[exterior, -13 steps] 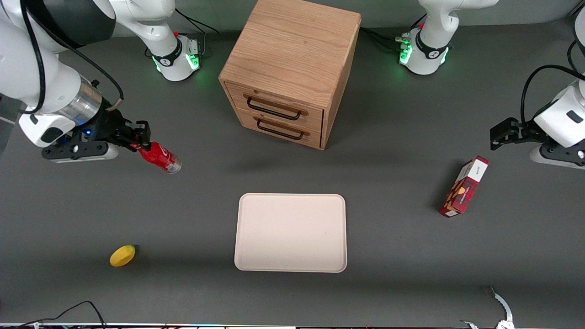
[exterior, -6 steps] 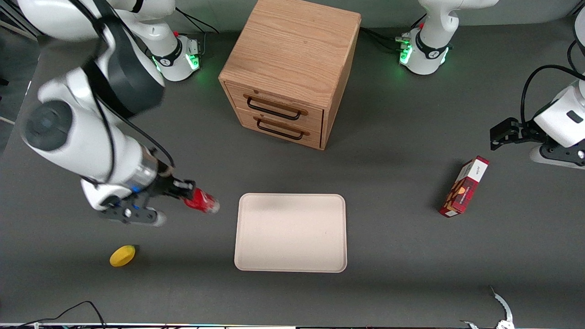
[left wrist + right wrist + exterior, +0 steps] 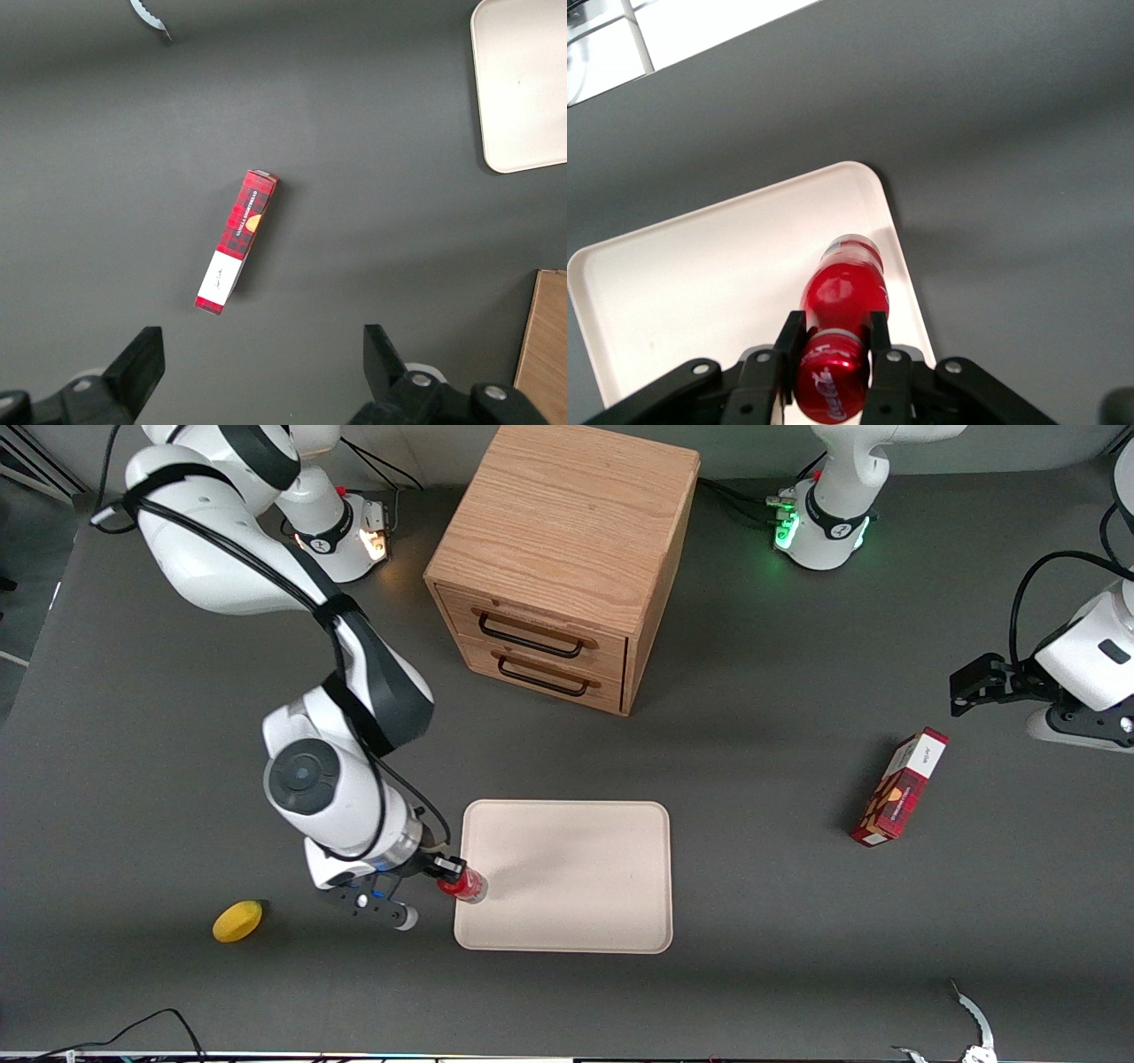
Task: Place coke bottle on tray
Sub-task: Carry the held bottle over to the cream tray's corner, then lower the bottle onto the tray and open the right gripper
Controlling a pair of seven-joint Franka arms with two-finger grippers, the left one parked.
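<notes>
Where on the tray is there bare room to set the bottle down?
The whole tray is bare. The gripper holds the bottle over the tray's edge at the working arm's end, fingers shut on its labelled part. The only crowding is the arm at that edge. The drawer cabinet stands apart, farther from the front camera; the carton and yellow fruit lie clear.

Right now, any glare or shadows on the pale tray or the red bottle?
Front view: soft grey shadow across the cream-pink rectangular tray beside the small red coke bottle in the hand. Right wrist view: small highlight on the bottle, tray evenly lit.
</notes>
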